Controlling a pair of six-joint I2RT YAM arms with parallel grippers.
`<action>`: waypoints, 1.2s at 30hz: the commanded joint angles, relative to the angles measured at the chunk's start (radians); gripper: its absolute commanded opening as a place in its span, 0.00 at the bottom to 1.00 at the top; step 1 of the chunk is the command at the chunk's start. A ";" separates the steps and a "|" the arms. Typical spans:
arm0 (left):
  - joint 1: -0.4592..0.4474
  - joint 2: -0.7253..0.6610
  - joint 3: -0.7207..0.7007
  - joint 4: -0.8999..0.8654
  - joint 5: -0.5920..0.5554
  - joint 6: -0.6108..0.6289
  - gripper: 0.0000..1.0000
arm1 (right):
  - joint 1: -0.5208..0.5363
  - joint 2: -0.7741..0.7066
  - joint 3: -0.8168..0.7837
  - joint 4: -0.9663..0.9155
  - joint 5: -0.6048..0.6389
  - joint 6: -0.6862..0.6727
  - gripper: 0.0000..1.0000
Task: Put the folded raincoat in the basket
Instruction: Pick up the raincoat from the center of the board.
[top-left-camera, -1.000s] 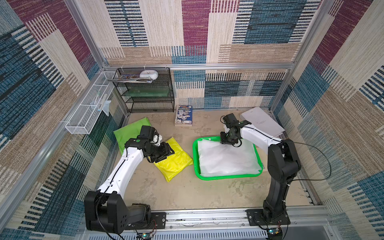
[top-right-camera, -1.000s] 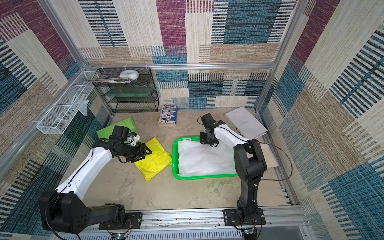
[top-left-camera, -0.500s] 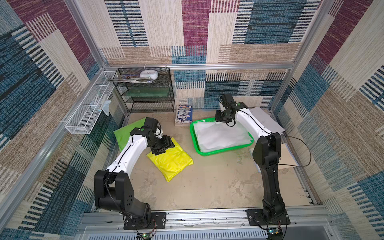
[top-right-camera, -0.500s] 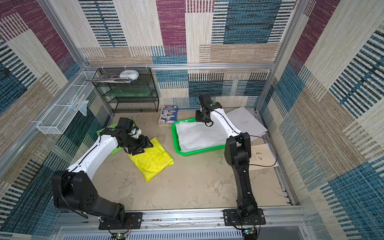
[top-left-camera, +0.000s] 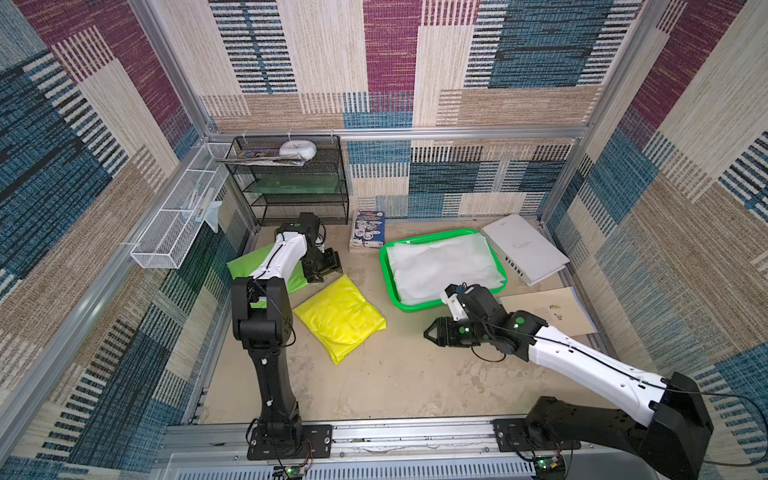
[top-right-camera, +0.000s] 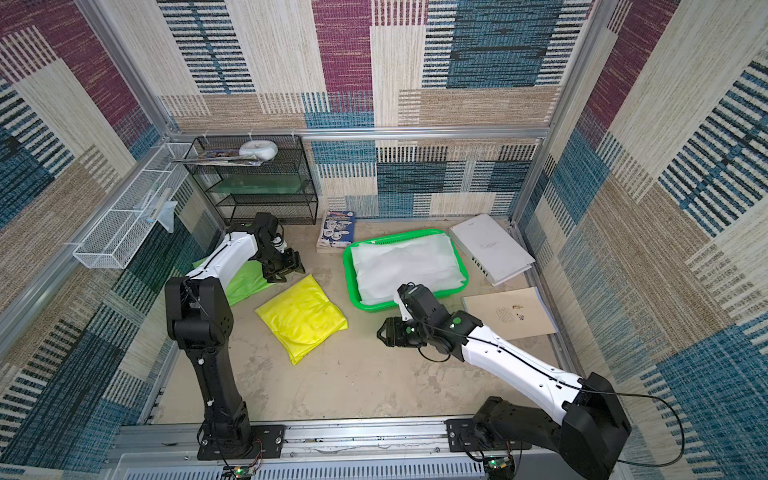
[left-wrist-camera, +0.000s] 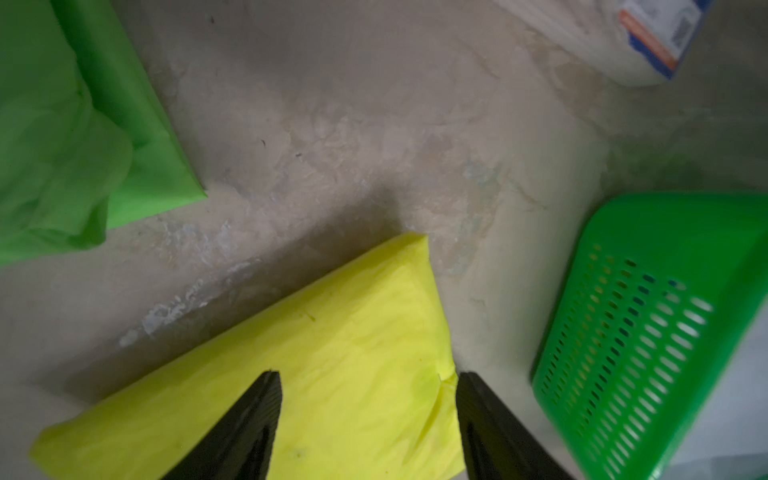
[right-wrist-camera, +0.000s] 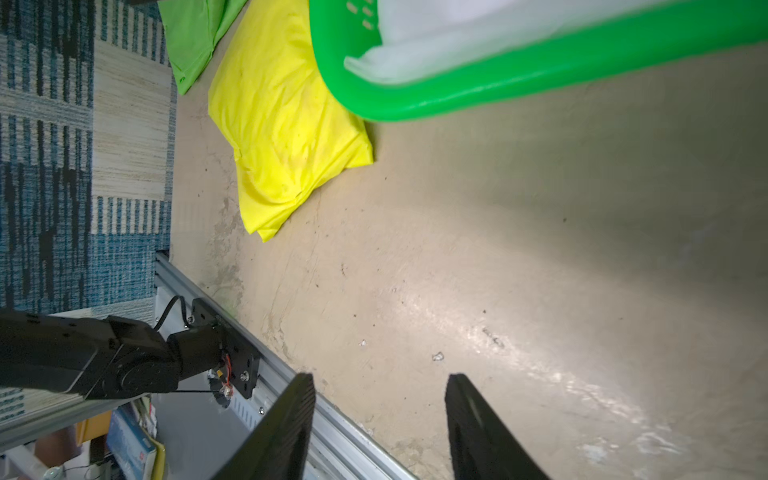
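Left gripper (left-wrist-camera: 368, 376): fingers (left-wrist-camera: 249, 428) apart, nothing between them. They hang over the far-right corner of the yellow folded raincoat (top-left-camera: 338, 318). I cannot tell whether they touch the film.

Right gripper (right-wrist-camera: 380, 376): fingers apart too, empty, over the bare floor (top-left-camera: 395, 374) just near of the basket (top-left-camera: 385, 270).

Where things lie: the yellow raincoat sits flat on the floor, left of the basket and apart from its rim. A white folded raincoat (top-left-camera: 440, 266) already fills most of the basket. A green raincoat (top-left-camera: 241, 268) lies further left, partly under the left arm. With the left fingers over it, yellow looks like the one in hand.

Handling, by judgement:
- Thin plastic film, very light, so weight is no concern.
- Soft and puffed, pillow-like, probably from trapped air; it will sag from any single hold.
- Glossy, likely slippery; layers may slide and the fold may open.
- Best hold: pinch a folded edge or the far-right corner, where several layers stack, and bite deep.
- The basket wall is low, so little lift is needed, though white film is heaped inside.
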 joint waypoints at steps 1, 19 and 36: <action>0.020 0.032 -0.001 -0.057 -0.037 0.009 0.71 | 0.053 0.008 -0.042 0.137 0.028 0.114 0.56; 0.044 -0.501 -0.745 0.066 0.095 -0.088 0.75 | 0.198 0.270 0.054 0.179 0.120 0.114 0.60; -0.039 -0.815 -0.928 0.145 0.128 -0.208 0.63 | 0.167 0.410 -0.038 0.456 -0.030 0.183 0.56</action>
